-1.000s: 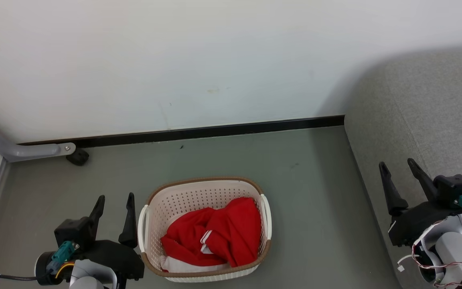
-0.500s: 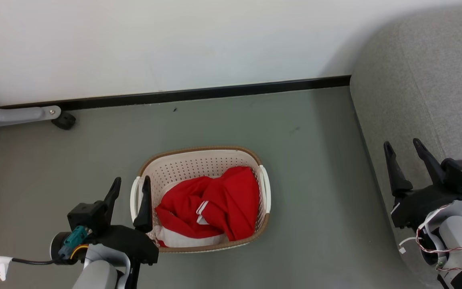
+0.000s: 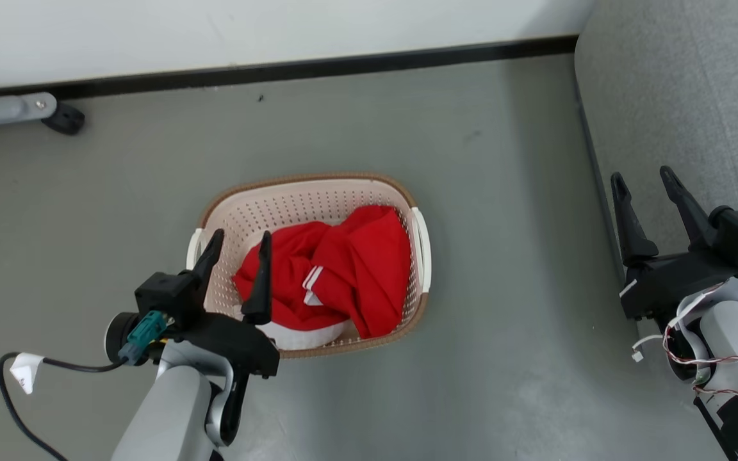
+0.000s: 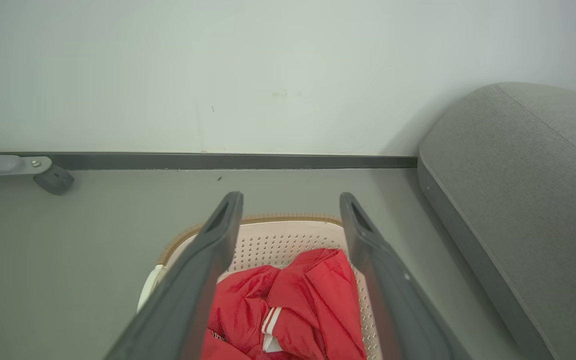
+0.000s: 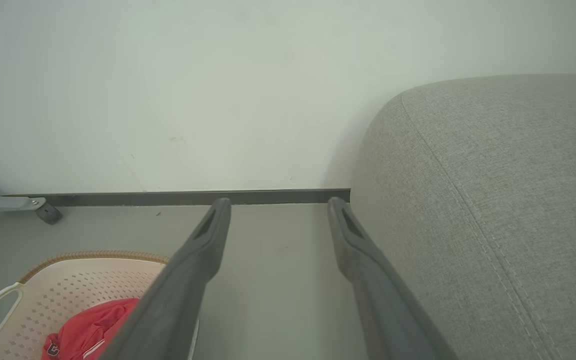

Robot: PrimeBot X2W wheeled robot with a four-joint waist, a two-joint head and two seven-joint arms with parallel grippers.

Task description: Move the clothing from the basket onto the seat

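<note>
Left gripper (image 3: pixel 241 235): two dark fingers spread apart, nothing between them, over left part of cream perforated plastic basket (image 3: pixel 308 178) with brown woven-look rim. Inside basket: crumpled bright red clothing (image 3: pixel 356 269) with white striped trim. Right gripper (image 3: pixel 640 173): fingers also apart, empty, at left edge of large grey fabric seat (image 3: pixel 683 96). Basket stands on grey floor (image 3: pixel 503 224), left of seat, not touching it.

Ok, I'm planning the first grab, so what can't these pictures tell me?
Floor of the basket: head view, covered by the clothing.
How many garments: head view, bunched together, partly behind the left pincer.
The seat: head view, cut off by the right edge.
</note>
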